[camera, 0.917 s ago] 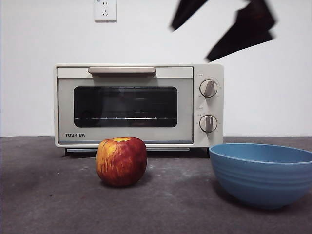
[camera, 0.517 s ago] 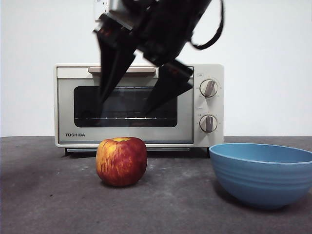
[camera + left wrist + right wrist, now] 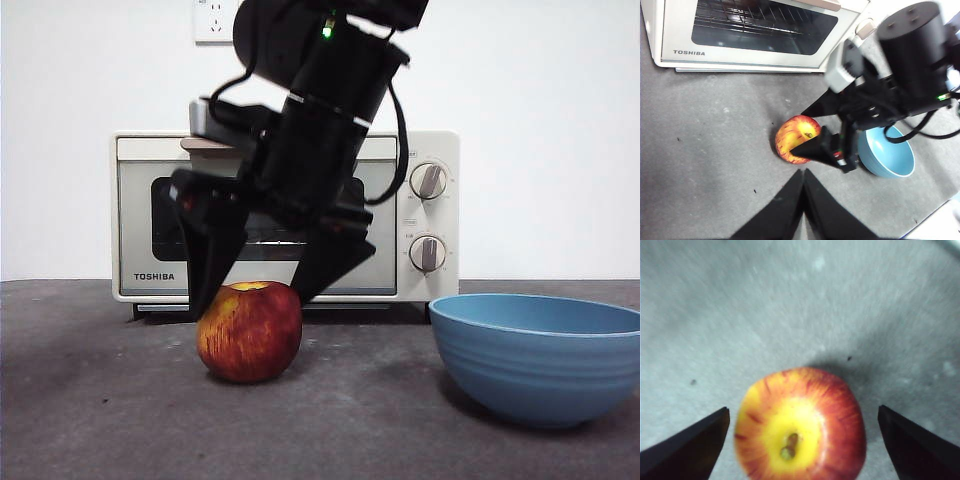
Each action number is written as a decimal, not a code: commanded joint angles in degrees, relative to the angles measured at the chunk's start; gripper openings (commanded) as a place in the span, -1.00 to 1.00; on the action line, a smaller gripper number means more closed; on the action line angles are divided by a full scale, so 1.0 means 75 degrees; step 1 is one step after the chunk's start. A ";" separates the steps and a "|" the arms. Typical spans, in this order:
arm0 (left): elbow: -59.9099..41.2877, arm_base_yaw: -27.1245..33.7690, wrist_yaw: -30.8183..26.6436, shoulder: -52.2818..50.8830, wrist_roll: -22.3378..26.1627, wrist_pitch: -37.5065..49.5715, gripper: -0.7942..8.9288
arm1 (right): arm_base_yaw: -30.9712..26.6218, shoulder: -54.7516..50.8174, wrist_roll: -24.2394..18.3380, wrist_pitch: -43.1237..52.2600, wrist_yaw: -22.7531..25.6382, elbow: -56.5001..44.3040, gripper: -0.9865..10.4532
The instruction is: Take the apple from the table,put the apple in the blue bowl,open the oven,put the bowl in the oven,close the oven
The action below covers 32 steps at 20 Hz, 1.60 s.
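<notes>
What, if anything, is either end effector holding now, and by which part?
Nothing is held. The right end effector straddles the apple with jaws open and clear of it; the left end effector is shut on nothing.

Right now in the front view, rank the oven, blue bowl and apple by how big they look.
1. Toshiba toaster oven, widest and tallest, though partly behind the right gripper.
2. Blue bowl, cut off at the picture's edge and nearer the camera, so it looks enlarged.
3. Apple, clearly smallest.

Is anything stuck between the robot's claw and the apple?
No. The right gripper is open, with one jaw on either side of the apple and only bare table in the gaps. The left gripper waits apart, shut.
</notes>
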 commanded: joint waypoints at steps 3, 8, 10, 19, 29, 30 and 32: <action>0.0140 -0.0023 0.0020 0.0032 0.0122 0.0003 -0.82 | 0.0099 0.0493 -0.0032 0.0137 0.0178 0.0178 0.00; 0.0140 -0.0023 0.0020 0.0032 0.0134 -0.0047 -0.82 | 0.0117 0.0577 0.0009 0.0052 0.0245 0.0178 -0.06; 0.0140 -0.0023 0.0020 0.0032 0.0134 -0.0047 -0.82 | 0.0122 0.0577 0.0093 -0.0111 0.0388 0.0178 -0.14; 0.0140 -0.0023 0.0020 0.0032 0.0149 -0.0020 -0.82 | 0.0119 -0.0533 0.0286 -0.0624 0.0391 0.0361 -0.16; 0.0140 -0.0023 0.0023 0.0032 0.0152 -0.0009 -0.82 | -0.0300 -0.3456 0.0248 -0.2833 0.1046 -0.0256 -0.16; 0.0140 -0.0023 0.0020 0.0032 0.0152 0.0006 -0.82 | -0.0347 -0.3754 0.0248 -0.2830 0.1110 -0.0595 -0.16; 0.0140 -0.0023 0.0020 0.0032 0.0149 0.0023 -0.82 | -0.0527 -0.4360 0.0254 -0.2774 0.1370 -0.1431 -0.16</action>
